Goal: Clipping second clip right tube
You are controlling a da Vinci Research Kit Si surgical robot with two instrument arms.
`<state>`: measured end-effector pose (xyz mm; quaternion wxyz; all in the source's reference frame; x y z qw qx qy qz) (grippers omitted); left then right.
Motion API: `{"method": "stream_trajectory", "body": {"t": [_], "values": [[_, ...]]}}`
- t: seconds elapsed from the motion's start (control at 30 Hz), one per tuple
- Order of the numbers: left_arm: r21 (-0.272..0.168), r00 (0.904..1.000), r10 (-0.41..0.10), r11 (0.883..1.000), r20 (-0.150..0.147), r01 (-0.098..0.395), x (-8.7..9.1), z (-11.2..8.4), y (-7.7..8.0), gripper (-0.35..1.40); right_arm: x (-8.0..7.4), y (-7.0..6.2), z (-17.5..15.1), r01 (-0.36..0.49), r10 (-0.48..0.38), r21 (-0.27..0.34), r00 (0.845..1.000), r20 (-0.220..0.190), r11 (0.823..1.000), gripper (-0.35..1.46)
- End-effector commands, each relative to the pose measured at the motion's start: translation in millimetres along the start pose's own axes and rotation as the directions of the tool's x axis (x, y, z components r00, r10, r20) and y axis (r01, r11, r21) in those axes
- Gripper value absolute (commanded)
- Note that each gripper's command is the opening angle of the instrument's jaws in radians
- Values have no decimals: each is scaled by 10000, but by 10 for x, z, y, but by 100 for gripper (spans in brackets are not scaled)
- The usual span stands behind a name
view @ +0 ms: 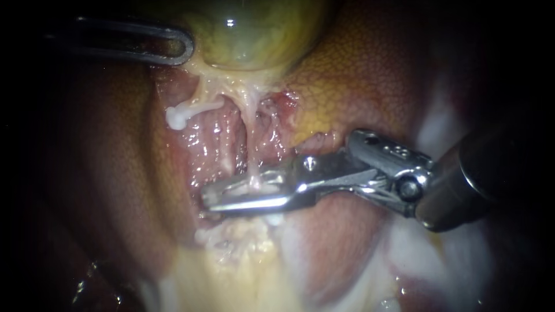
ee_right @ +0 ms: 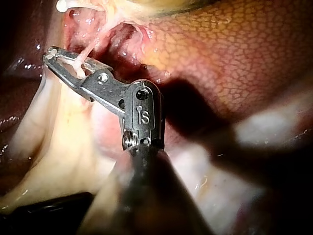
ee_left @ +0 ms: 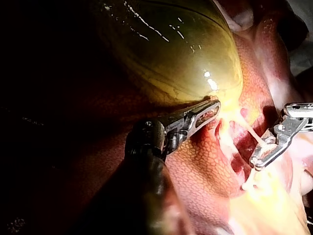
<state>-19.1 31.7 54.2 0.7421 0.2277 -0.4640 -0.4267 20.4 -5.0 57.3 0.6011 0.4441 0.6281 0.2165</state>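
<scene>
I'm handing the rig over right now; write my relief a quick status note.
The left instrument rests its tip against the neck of the gallbladder.
The right instrument has its pincer shut on the right tube, below the gallbladder.
Done: tube seated in the pincer.
Left: no clip shows on the tube; confirm one is set, then open and withdraw.

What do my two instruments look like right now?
The left instrument is dark grey metal ending in a rounded tip with a long slot, on a dark shaft. The right instrument is bright silver metal with flat, narrow tips, visible pins, a hinged wrist and a dark round shaft.
</scene>
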Motion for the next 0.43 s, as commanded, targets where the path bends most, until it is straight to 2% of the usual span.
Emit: {"method": "stream_trajectory", "body": {"t": [0.03,0.43], "values": [[-5,10000,-3,10000,-3,3,0,0,0,-35,-2,1,-1,23,-23,5,10000,9,10000,-35],[-8,10000,-4,10000,-2,4,0,1,0,-35,-3,2,-3,-149,149,13,9999,13,9999,-35]]}}
